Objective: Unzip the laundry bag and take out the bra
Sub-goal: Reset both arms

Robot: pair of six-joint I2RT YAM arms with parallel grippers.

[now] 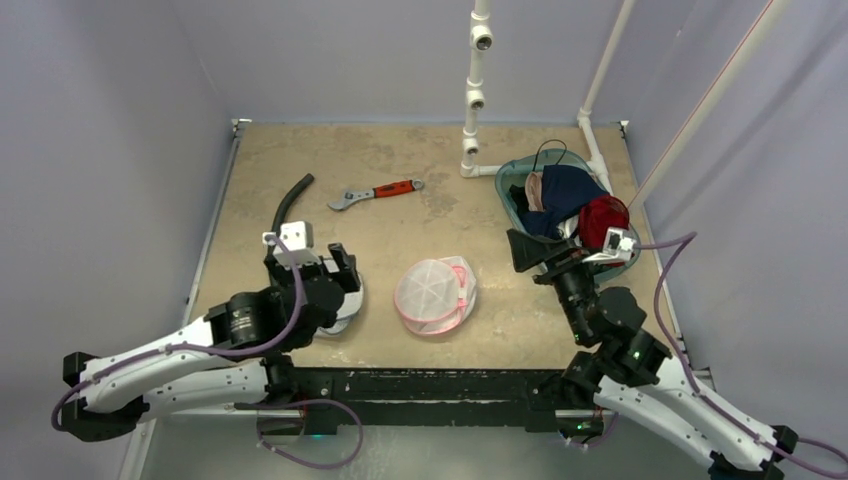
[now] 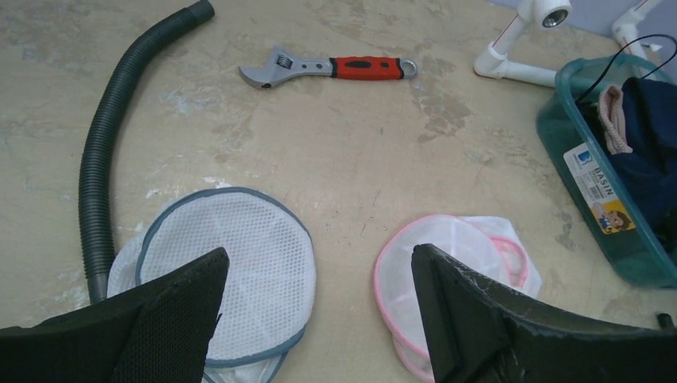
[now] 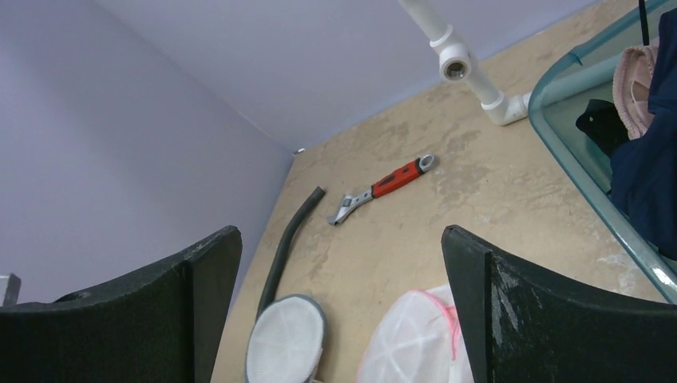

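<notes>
Two round mesh laundry bags lie flat on the table. The grey-trimmed one (image 1: 347, 303) (image 2: 239, 255) (image 3: 286, 339) sits just under my left gripper (image 1: 315, 275) (image 2: 319, 263), which hovers open and holds nothing. The pink-trimmed bag (image 1: 435, 295) (image 2: 395, 279) (image 3: 411, 335) lies between the arms, with a loose flap at its far-right side. My right gripper (image 1: 530, 255) (image 3: 342, 239) is open and empty, raised to the right of the pink bag. No bra shows in either bag. A beige-pink garment (image 1: 537, 190) (image 2: 613, 108) (image 3: 635, 88) lies in the basin.
A teal basin (image 1: 507, 190) (image 2: 591, 183) of clothes stands at the back right, close to my right gripper. A red-handled wrench (image 1: 378, 192) (image 2: 335, 68) and a dark corrugated hose (image 1: 292, 198) (image 2: 100, 152) lie behind the bags. White PVC piping (image 1: 475, 90) rises at the back.
</notes>
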